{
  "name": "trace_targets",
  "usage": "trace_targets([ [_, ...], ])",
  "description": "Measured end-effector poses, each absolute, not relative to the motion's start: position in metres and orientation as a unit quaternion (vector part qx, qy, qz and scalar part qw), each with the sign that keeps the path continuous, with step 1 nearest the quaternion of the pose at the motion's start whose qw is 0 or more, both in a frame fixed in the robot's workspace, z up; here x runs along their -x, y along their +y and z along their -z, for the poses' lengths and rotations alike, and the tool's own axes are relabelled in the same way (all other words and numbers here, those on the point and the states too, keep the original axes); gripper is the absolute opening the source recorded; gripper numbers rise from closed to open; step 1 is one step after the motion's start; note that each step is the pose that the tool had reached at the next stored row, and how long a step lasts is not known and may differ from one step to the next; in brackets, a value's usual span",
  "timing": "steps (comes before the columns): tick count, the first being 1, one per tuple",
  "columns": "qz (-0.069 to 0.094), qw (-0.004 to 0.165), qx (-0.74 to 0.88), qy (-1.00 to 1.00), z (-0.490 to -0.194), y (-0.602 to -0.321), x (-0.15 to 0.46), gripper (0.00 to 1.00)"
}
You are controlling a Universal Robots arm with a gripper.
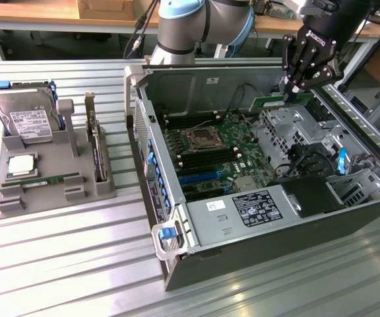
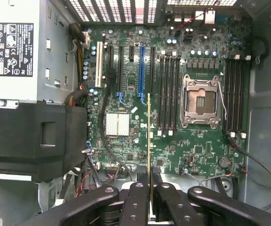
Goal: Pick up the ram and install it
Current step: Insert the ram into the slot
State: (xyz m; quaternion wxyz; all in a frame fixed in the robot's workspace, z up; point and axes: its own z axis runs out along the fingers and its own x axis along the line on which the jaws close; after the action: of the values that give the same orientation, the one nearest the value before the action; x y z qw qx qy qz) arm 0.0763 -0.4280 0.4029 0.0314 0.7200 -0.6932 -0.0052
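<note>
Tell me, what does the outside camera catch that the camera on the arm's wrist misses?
Exterior view: a grey parts tray holding a silver hard drive, a square silver processor chip and a spare green memory stick. Wrist view: black fingers clamping the thin green ram stick edge-on. Both: the gripper and the motherboard's empty processor socket.

One end of the ram point(image 2: 148, 136) hides between fingers point(image 2: 136, 200)

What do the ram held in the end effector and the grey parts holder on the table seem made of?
Ram: likely a fibreglass-type circuit board, judging by its thin yellow-green edge. Parts holder: matte uniform grey with blocky moulded slots, probably plastic, possibly printed.
</note>
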Motion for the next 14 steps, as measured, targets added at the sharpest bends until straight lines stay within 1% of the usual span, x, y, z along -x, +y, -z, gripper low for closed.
trace_targets([
  [14, 0.005, 0.031, -0.720, -0.693, -0.389, -0.428, -0.062, 0.13],
])
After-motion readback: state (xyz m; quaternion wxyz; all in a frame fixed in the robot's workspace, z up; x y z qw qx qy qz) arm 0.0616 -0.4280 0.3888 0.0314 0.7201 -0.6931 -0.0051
